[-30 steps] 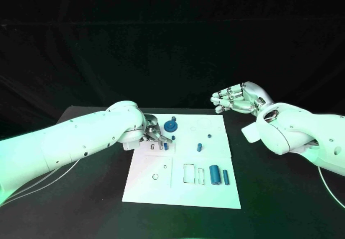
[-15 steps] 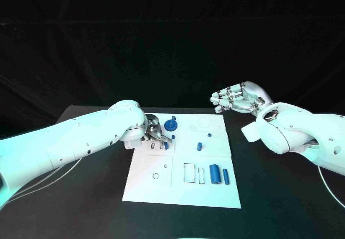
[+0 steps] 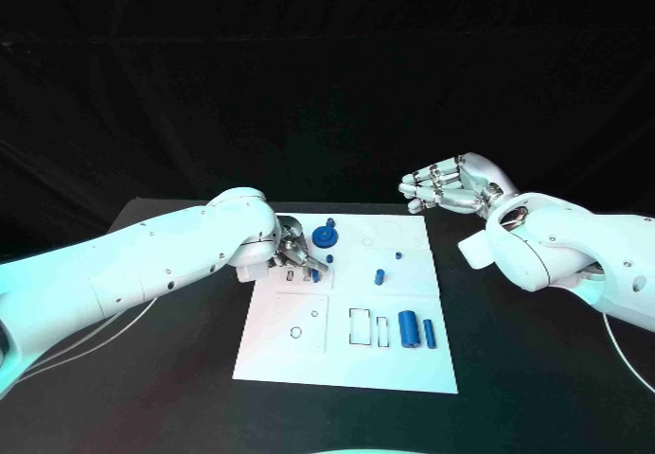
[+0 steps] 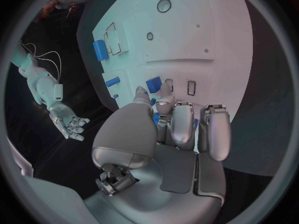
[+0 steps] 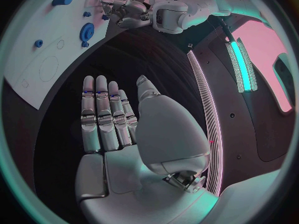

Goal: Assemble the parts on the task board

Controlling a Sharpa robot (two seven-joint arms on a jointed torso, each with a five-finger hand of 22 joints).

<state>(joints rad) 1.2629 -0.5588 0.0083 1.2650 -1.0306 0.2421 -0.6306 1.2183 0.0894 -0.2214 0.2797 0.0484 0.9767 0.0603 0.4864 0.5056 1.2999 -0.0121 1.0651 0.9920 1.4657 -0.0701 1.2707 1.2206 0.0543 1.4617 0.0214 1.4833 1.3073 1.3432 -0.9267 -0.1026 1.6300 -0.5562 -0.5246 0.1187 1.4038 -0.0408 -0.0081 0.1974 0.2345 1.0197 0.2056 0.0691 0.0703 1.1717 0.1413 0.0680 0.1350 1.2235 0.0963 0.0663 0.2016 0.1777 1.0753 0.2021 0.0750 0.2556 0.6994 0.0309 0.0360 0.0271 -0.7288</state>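
Note:
The white task board (image 3: pixel 342 355) lies in the middle of the black table. My left hand (image 3: pixel 292 253) is curled low over the board's far left part, next to a blue gear (image 3: pixel 325 238). A small blue part (image 4: pixel 156 118) shows pinched between its thumb and fingers (image 4: pixel 182 124), mostly hidden by them. Another small blue block (image 3: pixel 312 275) lies on the board just off the fingertips. My right hand (image 3: pixel 451 189) hovers part open, fingers loosely curled, beyond the board's far right corner, holding nothing.
A blue peg (image 3: pixel 380 277) and a tiny blue piece (image 3: pixel 398 254) stand mid-board. A thick blue cylinder (image 3: pixel 408 331) and a thinner one (image 3: pixel 429 333) lie near the right edge, beside rectangular slots (image 3: pixel 359 327). Black table surrounds the board.
My left hand has shifted only very slightly over the same spot on the board. The right hand has stayed where it was.

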